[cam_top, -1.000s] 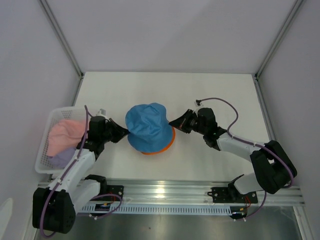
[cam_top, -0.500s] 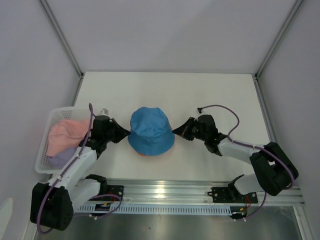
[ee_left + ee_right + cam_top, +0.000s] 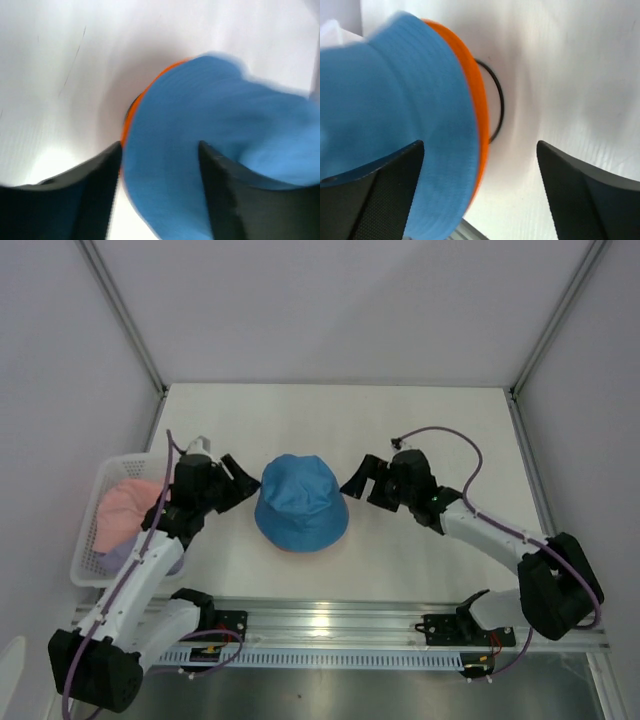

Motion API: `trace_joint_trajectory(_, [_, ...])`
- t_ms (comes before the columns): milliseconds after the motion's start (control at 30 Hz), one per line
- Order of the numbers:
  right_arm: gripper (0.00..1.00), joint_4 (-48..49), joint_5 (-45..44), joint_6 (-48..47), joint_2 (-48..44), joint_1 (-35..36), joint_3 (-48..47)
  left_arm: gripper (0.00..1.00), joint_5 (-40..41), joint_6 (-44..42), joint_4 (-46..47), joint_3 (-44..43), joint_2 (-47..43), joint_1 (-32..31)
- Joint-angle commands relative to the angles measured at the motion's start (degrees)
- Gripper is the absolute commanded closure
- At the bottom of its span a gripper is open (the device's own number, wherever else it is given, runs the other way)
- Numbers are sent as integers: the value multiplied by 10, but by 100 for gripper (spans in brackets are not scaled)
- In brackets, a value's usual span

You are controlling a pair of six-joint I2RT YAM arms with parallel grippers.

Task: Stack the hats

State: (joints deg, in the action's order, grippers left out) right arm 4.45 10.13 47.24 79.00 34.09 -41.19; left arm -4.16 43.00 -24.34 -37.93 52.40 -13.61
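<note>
Blue hat (image 3: 301,503) caps orange hat (image 3: 480,125) mid-frame, so left pincer (image 3: 243,482) and right pincer (image 3: 355,478) flank it, open.

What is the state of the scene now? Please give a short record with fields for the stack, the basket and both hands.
stack: blue hat sits over orange hat
under stack: black wire frame, only part showing
basket: holds pink hat and lavender hat
left hand: open, at the blue hat's left side
right hand: open, at the blue hat's right side
not yet stacked: pink hat, lavender hat
</note>
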Motion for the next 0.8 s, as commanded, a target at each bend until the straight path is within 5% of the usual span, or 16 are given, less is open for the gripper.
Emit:
trace_joint_trajectory(0, [1, -142, -52, -100, -67, -29, -115, 30, 55, -66, -85, -142, -34, -2])
trace_joint_trajectory(100, [0, -257, -34, -125, -82, -108, -207, 1, 139, -91, -177, -258, -32, 0])
trace_joint_trajectory(167, [0, -293, -14, -151, -96, -160, -232, 1, 214, -68, -270, -332, -16, 15])
trace_joint_trajectory(300, [0, -289, -11, -174, -142, -200, -241, 0, 302, -40, -355, -333, -12, 121])
trace_joint_trajectory(467, [0, -245, -1, -180, -162, -211, -212, 3, 290, -57, -295, -269, -27, 274])
trace_joint_trajectory(567, [0, -231, 14, -174, -150, -215, -205, 4, 213, -66, -248, -233, 3, 341])
trace_joint_trajectory(767, [0, -185, 50, -160, -121, -224, -190, 12, 266, -55, -225, -226, 85, 367])
